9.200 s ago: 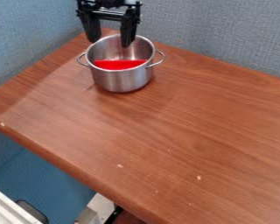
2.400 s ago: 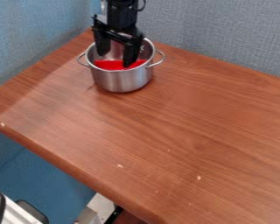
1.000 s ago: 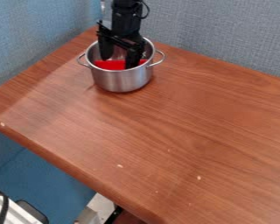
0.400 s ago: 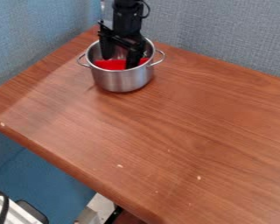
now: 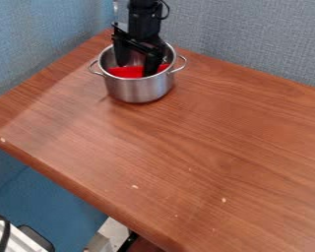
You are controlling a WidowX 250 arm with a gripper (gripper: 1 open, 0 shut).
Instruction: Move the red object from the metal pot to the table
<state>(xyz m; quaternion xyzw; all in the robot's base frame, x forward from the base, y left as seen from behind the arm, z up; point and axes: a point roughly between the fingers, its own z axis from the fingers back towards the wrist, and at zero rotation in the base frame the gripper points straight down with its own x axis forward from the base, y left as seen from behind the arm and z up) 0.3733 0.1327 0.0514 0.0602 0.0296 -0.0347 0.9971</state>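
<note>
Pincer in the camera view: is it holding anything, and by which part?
Nothing is held: the pincer stands open, its fingers reaching down into the metal pot at the red object, not closed on it.

Metal pot (image 5: 138, 91) sits on the table (image 5: 187, 162), near its far corner, left of centre in view. Block (image 5: 125, 72) is inside the pot, below the rim; looks like it's low down, but the gripper (image 5: 139, 61) covers part of it, so depth is hard to call. Gripper is in the pot mouth, fingers either side, over the block. One pot handle (image 5: 94, 67) left, the other right. Partition walls (image 5: 246, 31) behind and left of the table.
</note>
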